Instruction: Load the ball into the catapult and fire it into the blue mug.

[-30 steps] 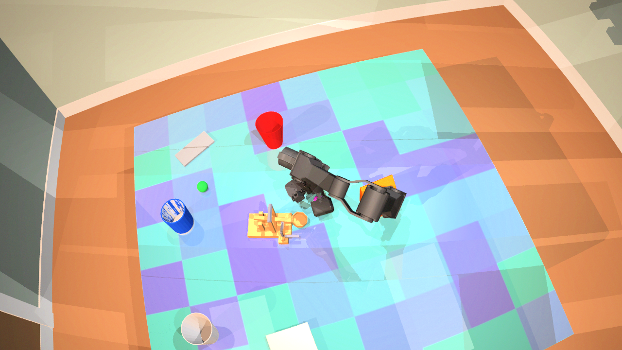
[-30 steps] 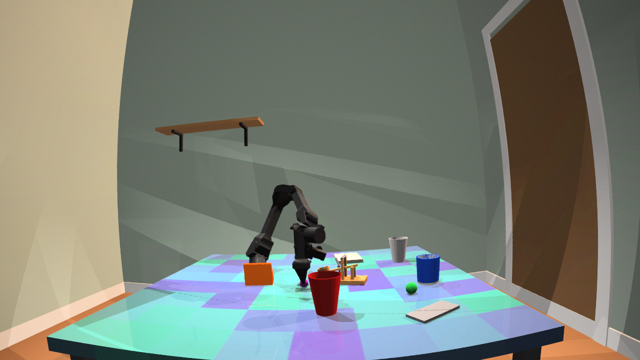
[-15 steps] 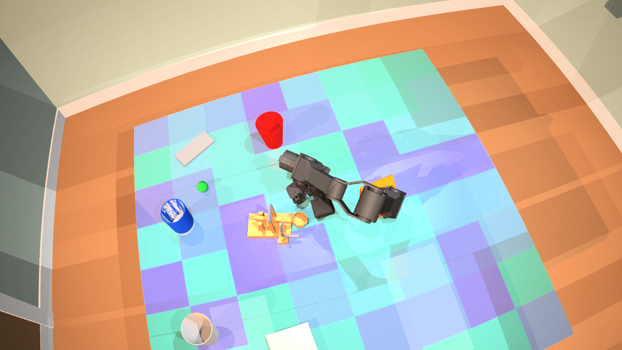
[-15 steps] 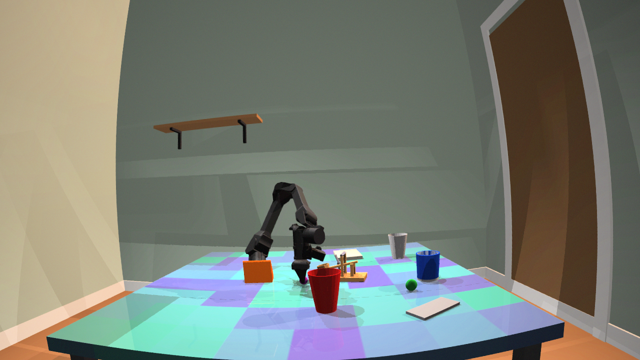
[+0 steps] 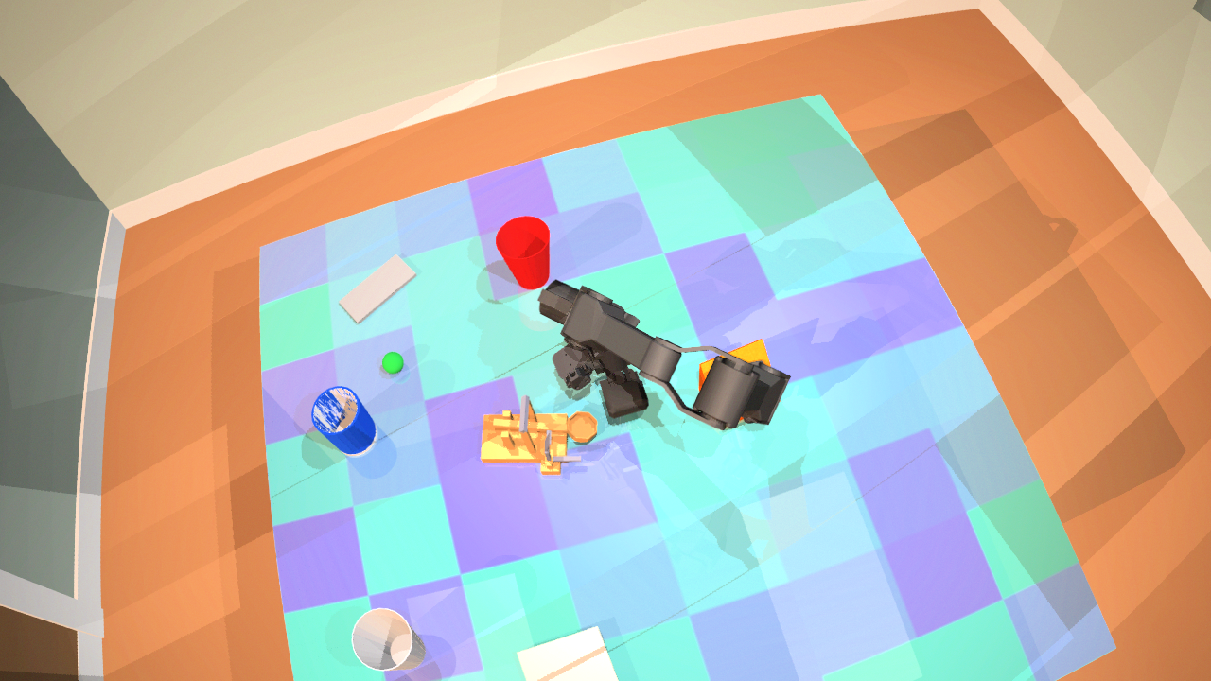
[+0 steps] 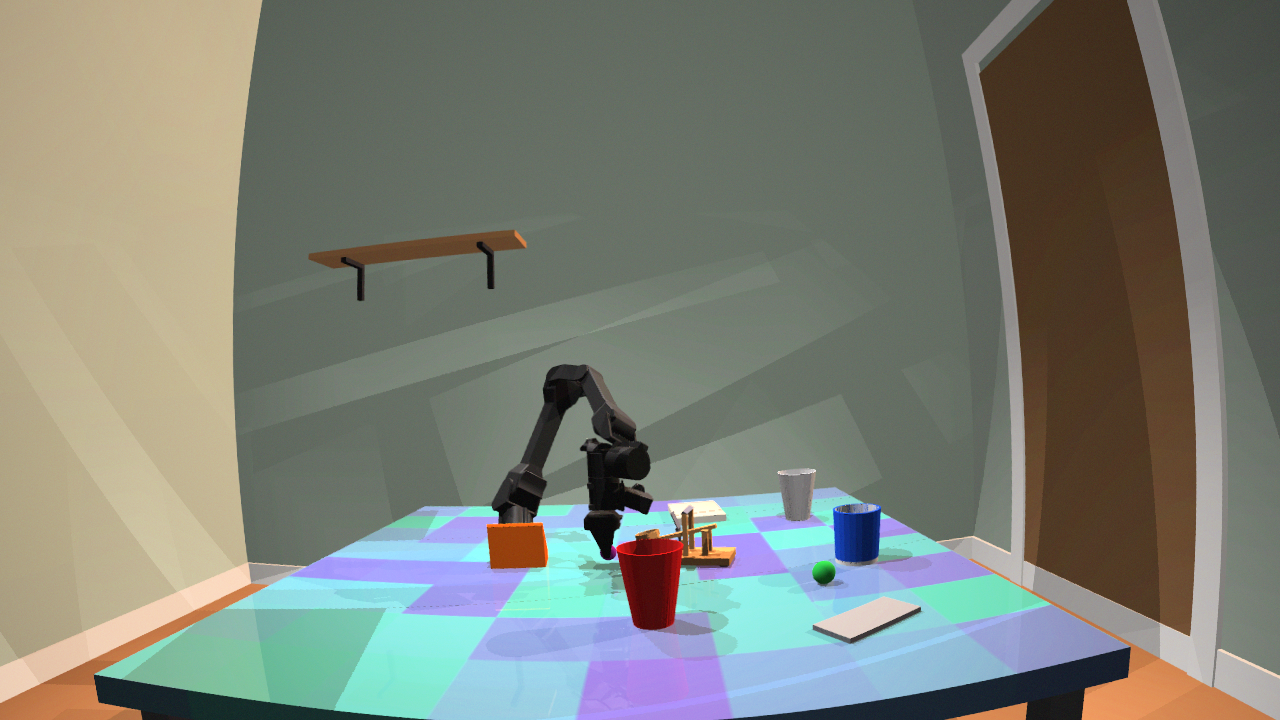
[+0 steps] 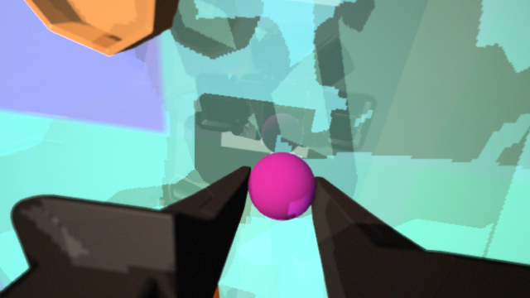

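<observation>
A magenta ball (image 6: pixel 612 552) (image 7: pixel 282 186) is clamped between the fingertips of the robot's pincer (image 5: pixel 603 374) (image 6: pixel 607 549) (image 7: pixel 281 180), seemingly just clear of the desk (image 5: pixel 847 550) (image 6: pixel 358 662) (image 7: pixel 41 165), as the loading stage of a catapult shot gets under way. Seen from the exterior view, the wooden catapult (image 5: pixel 491 450) (image 6: pixel 717 557) stands just to the right, its cup (image 5: pixel 581 427) (image 6: pixel 648 540) (image 7: pixel 103 25) without a ball. Farther right stands the target, the blue mug (image 5: pixel 348 429) (image 6: pixel 856 535), with a green ball (image 5: pixel 392 362) (image 6: pixel 823 572) on its near side, to the left. A red mug (image 5: pixel 529 260) (image 6: pixel 650 586) occupies the near side of the scene.

Pickup appears complete; loading, aiming and firing remain. The catapult's cup end points away from the blue mug, a roughly promising line, though whether the aim is true cannot be told. The next move likely calls for carrying the ball over the cup and releasing it gently, lest it roll off the rim.
</observation>
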Controlling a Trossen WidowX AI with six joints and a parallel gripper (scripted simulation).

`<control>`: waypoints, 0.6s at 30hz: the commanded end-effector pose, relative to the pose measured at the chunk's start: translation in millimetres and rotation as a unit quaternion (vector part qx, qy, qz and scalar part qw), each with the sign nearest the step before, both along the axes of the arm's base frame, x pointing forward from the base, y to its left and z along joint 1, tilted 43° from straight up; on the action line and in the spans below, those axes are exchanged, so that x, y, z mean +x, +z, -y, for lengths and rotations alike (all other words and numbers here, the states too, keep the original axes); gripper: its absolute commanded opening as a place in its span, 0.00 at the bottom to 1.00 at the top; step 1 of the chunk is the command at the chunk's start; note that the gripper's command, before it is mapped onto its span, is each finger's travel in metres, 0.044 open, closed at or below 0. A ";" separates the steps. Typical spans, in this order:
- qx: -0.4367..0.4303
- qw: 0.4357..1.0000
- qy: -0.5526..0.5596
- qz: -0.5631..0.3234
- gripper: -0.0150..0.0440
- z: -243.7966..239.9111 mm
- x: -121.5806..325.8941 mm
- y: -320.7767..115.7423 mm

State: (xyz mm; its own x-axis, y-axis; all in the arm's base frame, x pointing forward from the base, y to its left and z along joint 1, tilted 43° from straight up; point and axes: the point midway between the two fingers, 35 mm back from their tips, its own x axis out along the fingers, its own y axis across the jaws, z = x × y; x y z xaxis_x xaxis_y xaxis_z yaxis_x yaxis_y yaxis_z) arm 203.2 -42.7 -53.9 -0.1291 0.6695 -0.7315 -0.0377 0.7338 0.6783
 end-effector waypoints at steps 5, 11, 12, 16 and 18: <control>-0.006 1.000 0.000 0.005 0.25 38.1 7.1 38.6; -0.005 1.000 0.001 0.004 0.25 62.2 4.3 70.4; -0.004 1.000 0.001 0.004 0.25 65.3 3.5 75.0; -0.004 1.000 0.001 0.004 0.25 67.7 2.8 78.7; -0.004 1.000 0.001 0.003 0.25 67.4 3.5 78.8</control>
